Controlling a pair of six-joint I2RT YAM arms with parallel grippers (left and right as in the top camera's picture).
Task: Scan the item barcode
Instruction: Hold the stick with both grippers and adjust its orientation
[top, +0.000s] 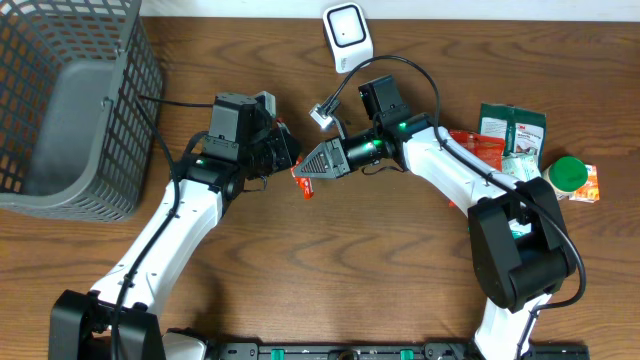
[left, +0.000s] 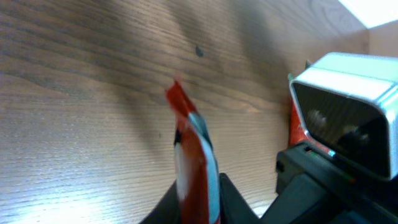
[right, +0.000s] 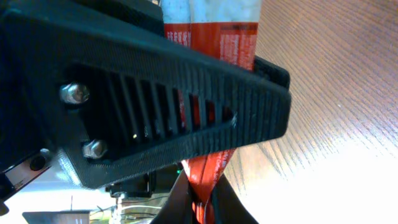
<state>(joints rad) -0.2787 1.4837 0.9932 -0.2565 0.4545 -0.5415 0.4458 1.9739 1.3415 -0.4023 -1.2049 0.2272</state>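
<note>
Pinching the packet (top: 304, 186) mid-table, with left gripper (top: 289, 165) and right gripper (top: 306, 172) both closed narrow on it. Hold one grip firm, ease the other off, then tilt the barcode face toward the far scanner (top: 347, 30).

On my left wrist feed the packet (left: 196, 162), red with a white and blue face, stands edge-on and looks somewhat blurred. The two dark fingers (left: 235, 202) of the left gripper (left: 198, 208) press on its lower end from both sides. Behind the packet is the wooden table (left: 74, 93), with one small dark spot (left: 199, 51) above the packet's top. Right of the packet I see a silver-rimmed box (left: 348, 118) with a dark front, on a black mount (left: 311, 186).
</note>
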